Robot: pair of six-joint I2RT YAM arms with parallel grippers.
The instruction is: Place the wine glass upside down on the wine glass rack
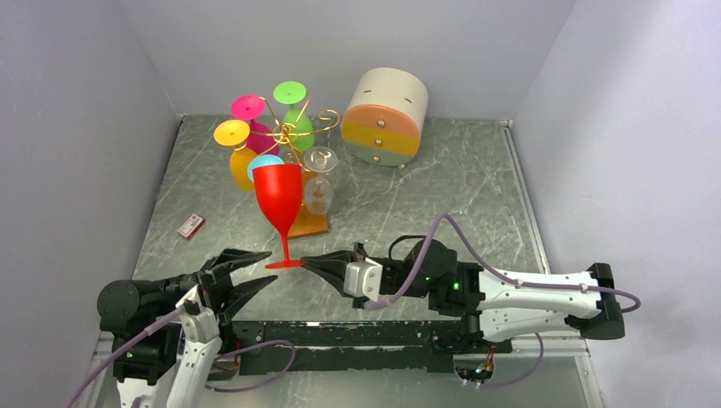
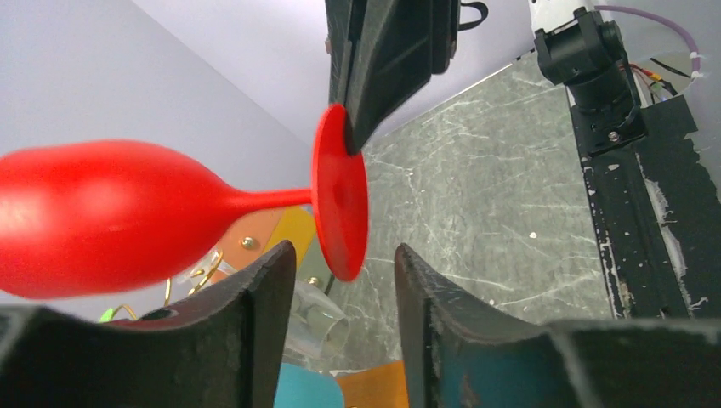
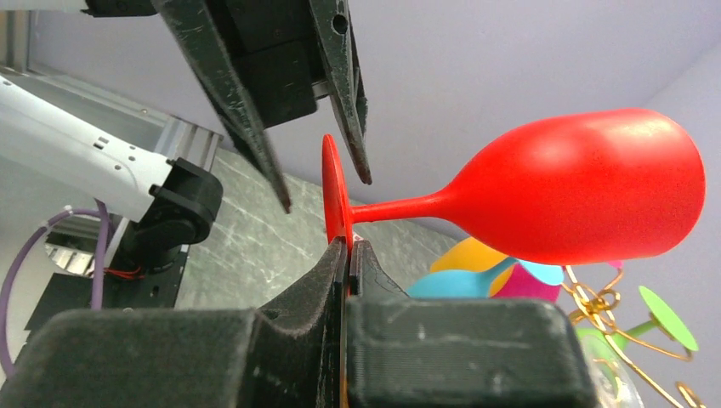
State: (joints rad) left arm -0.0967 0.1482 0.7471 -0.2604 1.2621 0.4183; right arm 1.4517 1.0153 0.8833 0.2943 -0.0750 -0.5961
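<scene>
Pinching right gripper on wine glass foot, left gripper parted; needing firmness inverting onto wine glass rack.

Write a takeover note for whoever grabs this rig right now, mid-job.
Right claw: shut on the foot of the red wine glass, bowl up.
Left claw: open, a finger on either side of the foot, not gripping.
Wine glass rack: just behind the glass, with other glasses hanging on it.
Done: glass in hand.
Left: invert it and hang it on a free arm.
</scene>
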